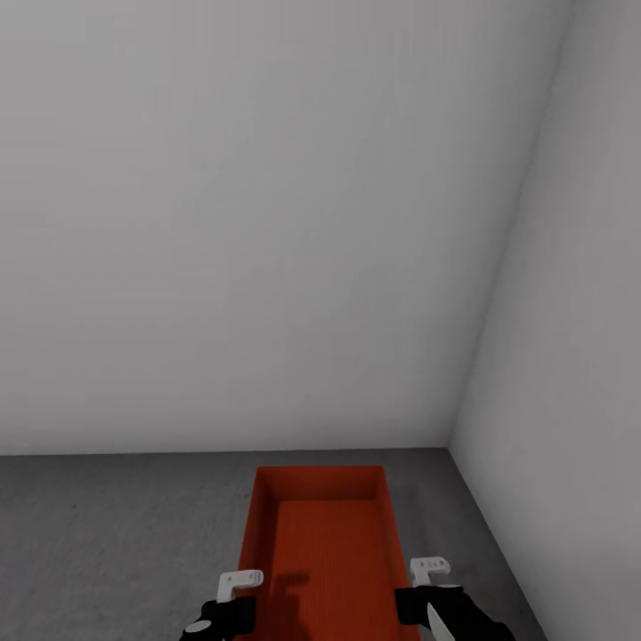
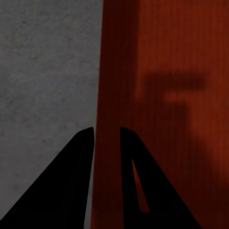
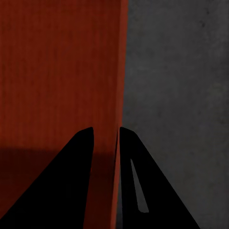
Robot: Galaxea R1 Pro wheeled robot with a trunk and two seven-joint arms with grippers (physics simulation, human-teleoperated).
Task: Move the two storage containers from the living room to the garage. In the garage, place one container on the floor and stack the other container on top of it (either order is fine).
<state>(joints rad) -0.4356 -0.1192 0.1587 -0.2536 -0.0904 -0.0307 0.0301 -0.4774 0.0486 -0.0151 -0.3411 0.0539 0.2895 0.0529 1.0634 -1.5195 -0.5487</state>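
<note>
Observed in the garage corner: one orange-red, open-topped, finely ribbed plastic storage container (image 1: pixel 322 543) is carried between both arms, over the dark grey mottled concrete floor (image 1: pixel 107 534), near where two plain pale grey walls (image 1: pixel 267 223) meet. Whether its base already rests on the floor cannot be told from here. A second container is not accounted for in this inspection.

Step in hand, as judged: lowering this container to the floor as the base of the stack. To do it well, both arms should descend together so the bin stays level, set it down flat with some margin from the right-hand wall, and release only once it is fully supported. Leaving room around it would ease the later stacking.

Fingers: the left gripper (image 2: pixel 107 136) straddles the container's left side wall, one finger outside and one inside, partly open around the wall. The right gripper (image 3: pixel 105 136) does the same on the right side wall, whose thin edge runs between its two fingers. Both appear partly open at the wall with a clear spare gap. The grips sit at the near end of the bin, so the far end overhangs forward.
</note>
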